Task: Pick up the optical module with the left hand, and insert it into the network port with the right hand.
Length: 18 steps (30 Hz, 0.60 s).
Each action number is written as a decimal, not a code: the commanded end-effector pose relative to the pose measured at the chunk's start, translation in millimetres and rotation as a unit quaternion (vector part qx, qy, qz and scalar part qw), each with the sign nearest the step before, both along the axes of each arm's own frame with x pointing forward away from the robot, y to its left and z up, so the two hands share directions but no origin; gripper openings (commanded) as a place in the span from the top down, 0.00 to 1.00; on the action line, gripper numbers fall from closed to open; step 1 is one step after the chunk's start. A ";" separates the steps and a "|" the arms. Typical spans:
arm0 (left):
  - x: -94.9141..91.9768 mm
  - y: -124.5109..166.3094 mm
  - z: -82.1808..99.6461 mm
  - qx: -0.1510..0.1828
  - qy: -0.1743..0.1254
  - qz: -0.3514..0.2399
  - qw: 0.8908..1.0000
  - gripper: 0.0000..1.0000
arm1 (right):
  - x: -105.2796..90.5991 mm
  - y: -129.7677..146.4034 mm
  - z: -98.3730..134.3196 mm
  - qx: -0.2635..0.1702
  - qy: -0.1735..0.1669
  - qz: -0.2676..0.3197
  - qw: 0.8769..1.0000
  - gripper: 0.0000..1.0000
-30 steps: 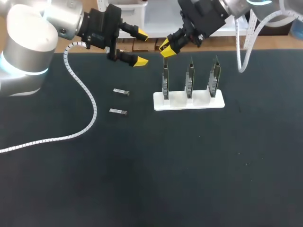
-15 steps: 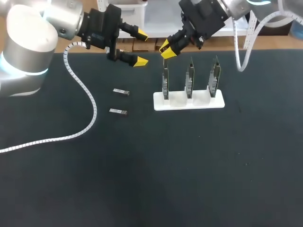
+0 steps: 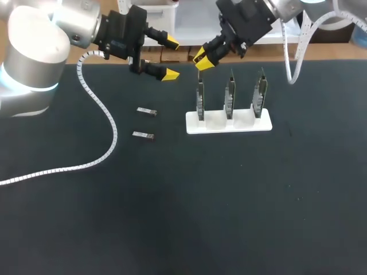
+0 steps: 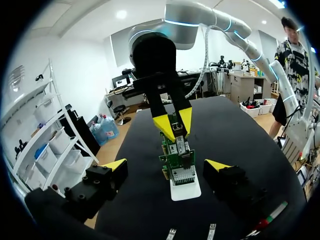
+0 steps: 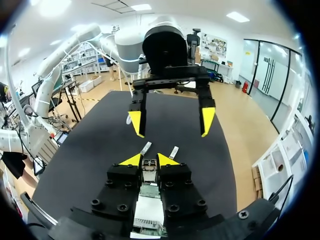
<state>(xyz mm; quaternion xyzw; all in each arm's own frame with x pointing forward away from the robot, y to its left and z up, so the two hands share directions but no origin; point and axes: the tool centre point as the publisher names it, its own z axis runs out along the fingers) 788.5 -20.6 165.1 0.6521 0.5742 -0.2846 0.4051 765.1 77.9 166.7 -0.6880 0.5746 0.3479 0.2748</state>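
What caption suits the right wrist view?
Right claw grips an optical module over the boards; left claw open ahead.

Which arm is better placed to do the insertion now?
Right. The right gripper is shut on an optical module, just over the end board of the white stand. The left gripper hangs open and empty, off to the side.

two optical modules (image 3: 147, 112) loose on the tabletop (image 3: 200, 200), third module (image 5: 149, 176) in the right end effector (image 3: 202, 59), three boards (image 3: 229, 94), one white stand (image 3: 241, 125)
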 end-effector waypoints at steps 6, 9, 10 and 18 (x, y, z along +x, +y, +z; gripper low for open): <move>1.8 -0.3 0.2 0.002 0.001 -0.002 1.000 0.00 | -1.1 1.9 -11.1 0.004 0.010 0.000 1.000 1.00; 1.8 -0.3 0.2 0.002 0.001 -0.002 1.000 0.00 | -2.2 -0.7 -7.2 0.004 0.003 -0.005 1.000 1.00; 1.8 -0.3 0.2 0.002 0.001 -0.002 1.000 0.00 | -2.5 -0.4 -2.4 0.006 -0.005 -0.005 1.000 1.00; 1.8 -0.3 0.2 0.002 0.001 -0.002 1.000 0.00 | -12.7 -1.7 9.9 -0.008 -0.016 -0.008 1.000 1.00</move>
